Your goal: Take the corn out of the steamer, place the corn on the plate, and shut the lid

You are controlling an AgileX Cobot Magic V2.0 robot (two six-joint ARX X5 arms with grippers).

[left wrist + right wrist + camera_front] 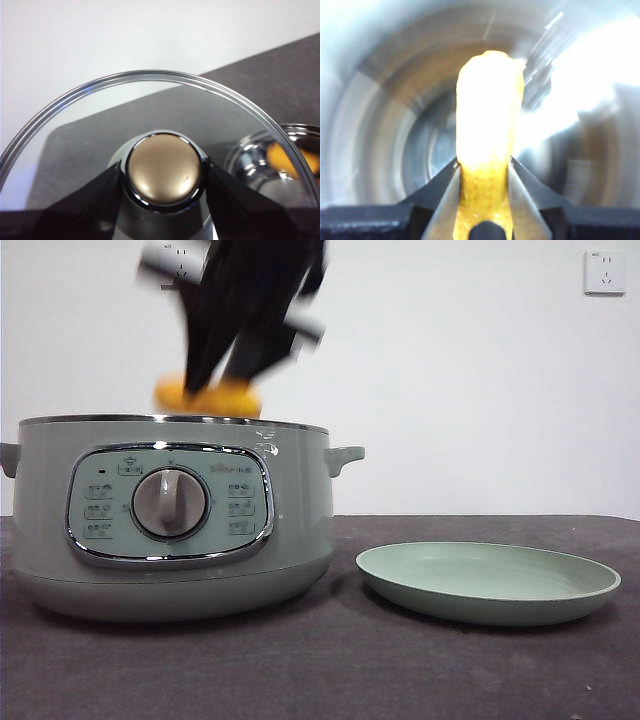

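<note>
the short yellow-orange corn cob (208,397) hangs just above the chrome rim of the large round sage-green steamer pot (170,515), in the upper left of the front frame, blurred. the right gripper (485,172) has its two black fingers closed on the cob's sides, and in the right wrist view the cob stands between them over the blurred metal inside of the pot. in the front view this arm comes down dark from the top edge. the pot sits on the dark grey counter (330,670) at the left, its grey dial facing the camera. the shallow pale-green plate (488,582) lies on the counter just to the right of the pot, apart from it. the left gripper (165,172) clamps the bronze-grey knob of the round glass lid (150,107) with a finger on each side; through the glass the counter and a bit of the pot with the cob show at the right edge.
</note>
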